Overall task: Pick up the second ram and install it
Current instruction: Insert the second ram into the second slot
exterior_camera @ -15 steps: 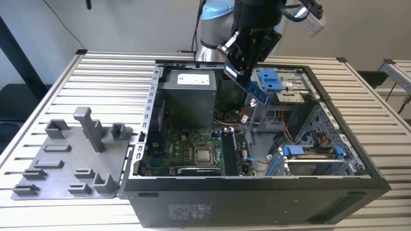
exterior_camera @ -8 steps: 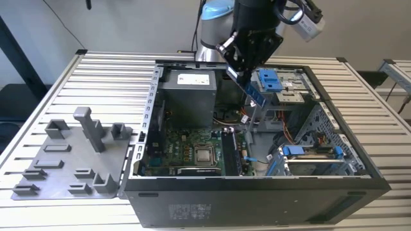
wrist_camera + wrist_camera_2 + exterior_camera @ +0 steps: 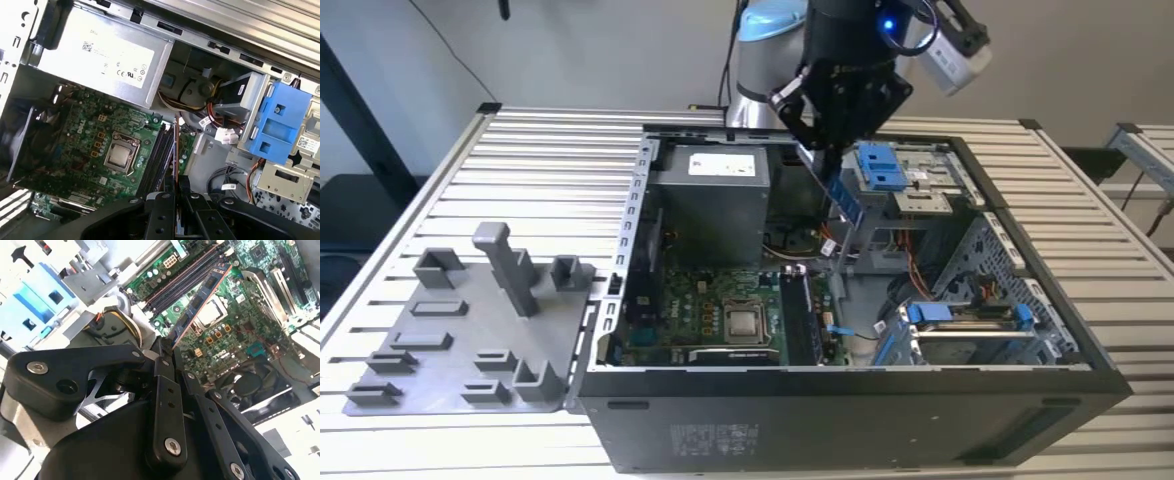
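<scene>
Clearly, the tool (image 3: pixel 833 148) is clamped shut on the second ram (image 3: pixel 843 192), pinching one end so that the stick hangs down into the open computer case (image 3: pixel 854 420). In the second wrist view the stick's free end reaches over the dark memory slots (image 3: pixel 185 277) on the green motherboard (image 3: pixel 235 330), apart from them and not seated. The case lies on the slatted table (image 3: pixel 520 150).
</scene>
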